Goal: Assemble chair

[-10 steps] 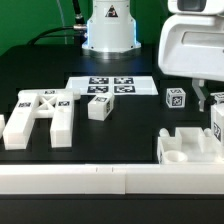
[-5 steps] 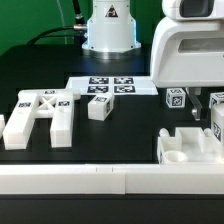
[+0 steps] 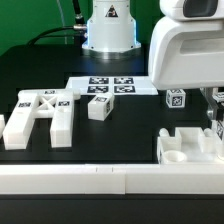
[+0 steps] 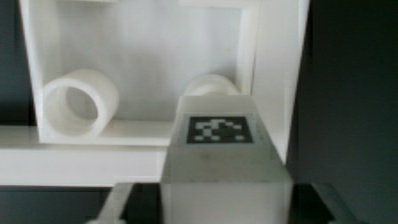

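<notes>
Hand (image 3: pixel 214 112) closed on bar (image 4: pixel 224 150), notched block (image 3: pixel 190 148) beside, cube (image 3: pixel 175 98) near

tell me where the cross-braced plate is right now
The cross-braced plate lies flat on the black table at the exterior view's left. A small tagged block sits just to its right, and the marker board lies farther back.

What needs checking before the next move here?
1. Bar sits between the fingers: ok.
2. Fingers pressing firmly on the bar: cannot tell.
3. Bar's tag faces the wrist camera, unobstructed: ok.
4. Gap between the bar and the holed block behind it: cannot tell.
5. Plate and small block lie well away from the gripper: ok.
</notes>
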Action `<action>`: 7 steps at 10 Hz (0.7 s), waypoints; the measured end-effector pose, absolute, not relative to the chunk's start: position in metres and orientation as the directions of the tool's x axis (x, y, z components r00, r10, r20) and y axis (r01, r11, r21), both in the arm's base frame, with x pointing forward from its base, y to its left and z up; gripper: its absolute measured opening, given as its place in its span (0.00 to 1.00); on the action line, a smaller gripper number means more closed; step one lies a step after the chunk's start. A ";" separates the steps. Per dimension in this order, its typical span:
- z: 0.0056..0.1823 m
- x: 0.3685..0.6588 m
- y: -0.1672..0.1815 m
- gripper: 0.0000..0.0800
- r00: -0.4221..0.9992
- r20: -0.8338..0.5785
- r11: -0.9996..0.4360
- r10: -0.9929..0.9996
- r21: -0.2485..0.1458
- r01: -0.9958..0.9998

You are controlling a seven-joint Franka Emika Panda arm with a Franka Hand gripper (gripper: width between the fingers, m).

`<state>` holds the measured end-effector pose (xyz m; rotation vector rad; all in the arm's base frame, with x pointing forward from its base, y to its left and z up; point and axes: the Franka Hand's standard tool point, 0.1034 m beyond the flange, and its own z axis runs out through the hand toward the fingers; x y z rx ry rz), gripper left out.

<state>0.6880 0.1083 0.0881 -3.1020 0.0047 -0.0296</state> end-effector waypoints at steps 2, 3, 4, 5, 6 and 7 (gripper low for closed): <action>0.088 0.688 0.108 0.36 1.000 0.019 -0.999 -0.004 -0.040 -0.004; 0.088 0.688 0.109 0.36 0.999 0.018 -0.999 -0.036 -0.040 -0.035; 0.088 0.688 0.109 0.36 0.996 0.016 -0.995 -0.091 -0.041 -0.090; 0.088 0.688 0.109 0.36 0.977 0.011 -0.976 -0.213 -0.042 -0.212; 0.088 0.688 0.108 0.36 0.956 0.006 -0.955 -0.295 -0.044 -0.294; 0.087 0.688 0.107 0.36 0.921 0.000 -0.920 -0.390 -0.048 -0.390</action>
